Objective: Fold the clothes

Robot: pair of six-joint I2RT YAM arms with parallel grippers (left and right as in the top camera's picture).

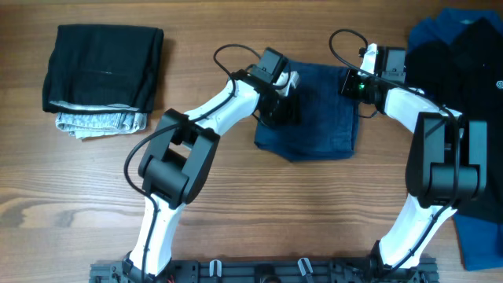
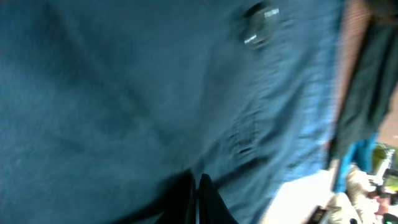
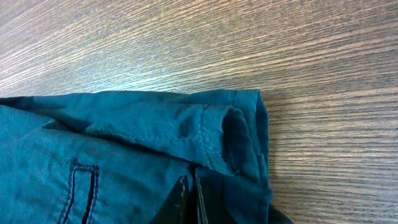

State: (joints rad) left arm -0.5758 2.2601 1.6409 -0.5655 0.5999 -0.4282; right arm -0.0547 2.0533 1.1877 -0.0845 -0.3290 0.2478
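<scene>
Moving the left gripper over the folded dark navy-blue fabric shorts [image 1: 310, 130] at mid-table.
We see the left gripper [image 2: 196, 182] shut over the shorts and the right gripper [image 3: 189, 180] narrowed to a slit at their far right corner; whether cloth sits between the fingers we cannot tell. Farther off on the brown wooden table [image 1: 236, 196], a folded black garment [image 1: 102, 67] lies atop a folded light grey garment [image 1: 98, 122] at left, and a heap of black and bright blue clothes [image 1: 464, 55] lies at right.

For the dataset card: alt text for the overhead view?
Centre: folded navy shorts, with the left hand over their upper left and the right hand at their upper right corner. Folded black and grey garments sit top left; a black and blue clothes pile lies far right.
</scene>
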